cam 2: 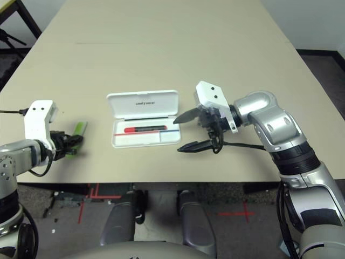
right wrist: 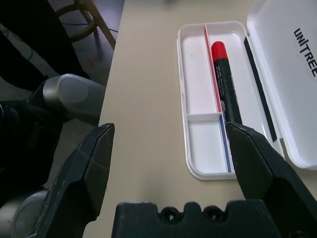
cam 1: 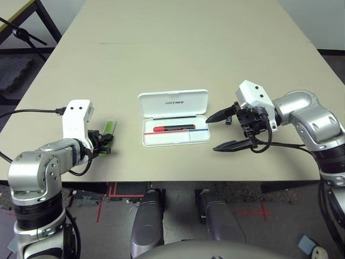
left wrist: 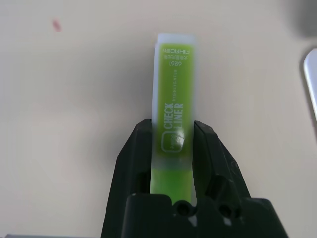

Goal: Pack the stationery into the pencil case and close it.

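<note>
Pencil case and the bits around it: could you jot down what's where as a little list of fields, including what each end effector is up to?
pencil case: white, lid open, lying flat on the table
inside case: black marker with red cap in the long slot; the other compartments look empty
highlighter: lime green, held in the left end effector, to the robot's left of the case
left end effector: fingers on either side of the highlighter
right end effector: wide open, holding nothing, beside the case's right end
</note>
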### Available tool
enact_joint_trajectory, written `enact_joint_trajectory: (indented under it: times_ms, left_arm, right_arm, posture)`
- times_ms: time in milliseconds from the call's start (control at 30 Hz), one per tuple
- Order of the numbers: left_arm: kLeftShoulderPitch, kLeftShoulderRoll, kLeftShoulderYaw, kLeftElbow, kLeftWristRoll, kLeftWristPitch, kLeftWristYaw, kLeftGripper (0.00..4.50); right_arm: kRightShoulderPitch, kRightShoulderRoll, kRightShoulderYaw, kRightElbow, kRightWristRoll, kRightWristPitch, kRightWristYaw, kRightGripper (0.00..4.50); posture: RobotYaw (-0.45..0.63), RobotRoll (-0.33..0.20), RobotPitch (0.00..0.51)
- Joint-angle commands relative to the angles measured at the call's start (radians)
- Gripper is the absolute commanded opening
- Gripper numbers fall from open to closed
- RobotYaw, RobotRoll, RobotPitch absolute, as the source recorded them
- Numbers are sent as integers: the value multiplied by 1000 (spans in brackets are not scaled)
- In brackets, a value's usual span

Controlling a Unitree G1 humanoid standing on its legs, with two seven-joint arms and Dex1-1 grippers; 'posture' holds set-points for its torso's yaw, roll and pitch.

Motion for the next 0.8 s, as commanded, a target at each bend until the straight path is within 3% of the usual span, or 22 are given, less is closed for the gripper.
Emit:
enact_joint_trajectory:
  times_ms: [33,233,367,500,600,800]
  left_arm:
    - [87,113,19,6,-32,-154,-144,1081]
    - [203,281,68,-15,-83,-340,-367,1081]
    - [214,315,98,-97,-171,-406,-487,1081]
    - [174,322,50,-165,-235,-409,-506,1081]
    - [95,312,-56,-187,-240,-420,-479,1081]
    - [-115,207,-356,-142,-165,-480,-433,1081]
  right_arm:
    - [7,-1,-1,-16,1,-2,-4,4500]
    - [-2,7,-4,4,0,-10,-9,4500]
    - [-7,12,-9,23,-9,-22,-23,4500]
    - [-12,-1,-7,34,-15,-15,-23,4500]
    - [-13,-14,-10,42,-17,-10,-20,4500]
    - [-21,-23,-17,67,-17,-1,-22,4500]
  posture:
    - [84,0,196]
    - [86,0,195]
    - [87,0,195]
    - [87,0,195]
    - [81,0,198]
    - [68,0,196]
